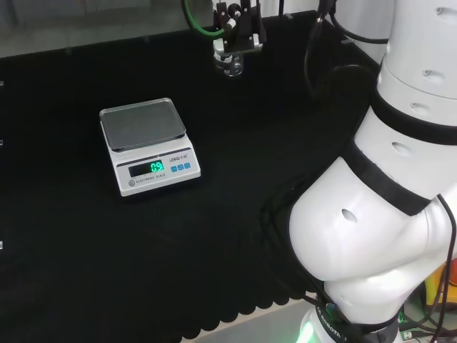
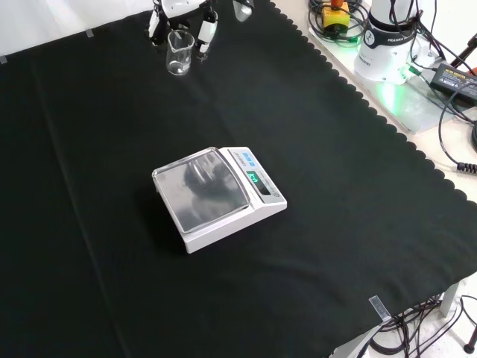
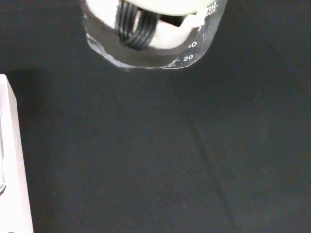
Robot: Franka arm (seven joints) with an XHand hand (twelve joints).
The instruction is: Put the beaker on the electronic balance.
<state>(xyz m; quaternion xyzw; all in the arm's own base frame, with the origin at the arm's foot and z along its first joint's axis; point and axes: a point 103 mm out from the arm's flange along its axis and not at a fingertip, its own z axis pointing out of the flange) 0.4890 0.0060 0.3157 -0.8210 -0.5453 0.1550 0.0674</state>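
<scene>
Table (image 2: 112, 246), draped in black cloth, takes up most of the front view. Arm's white links (image 1: 400, 186) stand large at right of the head view.

Electronic balance (image 2: 220, 198) sits mid-frame in the front view, left of centre in the head view. Its grey weighing pan (image 1: 141, 123) is bare; the display is lit green. One white corner of it (image 3: 12, 160) edges into the wrist view.

Hand (image 2: 179, 16) is at the upper left of the front view, top centre of the head view. Its fingers (image 2: 206, 33) reach down on either side of the beaker (image 2: 179, 54). Whether they are closed on the glass or merely flanking it cannot be told from these views.

Beaker: small, clear, with printed graduations near the base, visible in the wrist view (image 3: 194, 43). It looks empty. It is at the upper left of the front view, well apart from the balance. Cannot tell if its base rests on the cloth or is lifted.

Handling, as a judgement: light, rigid, smooth-walled, so likely to slip; breakable if knocked or dropped. Best taken on opposite sides of the wall around mid-height, kept upright, then set gently on the middle of the pan.
</scene>
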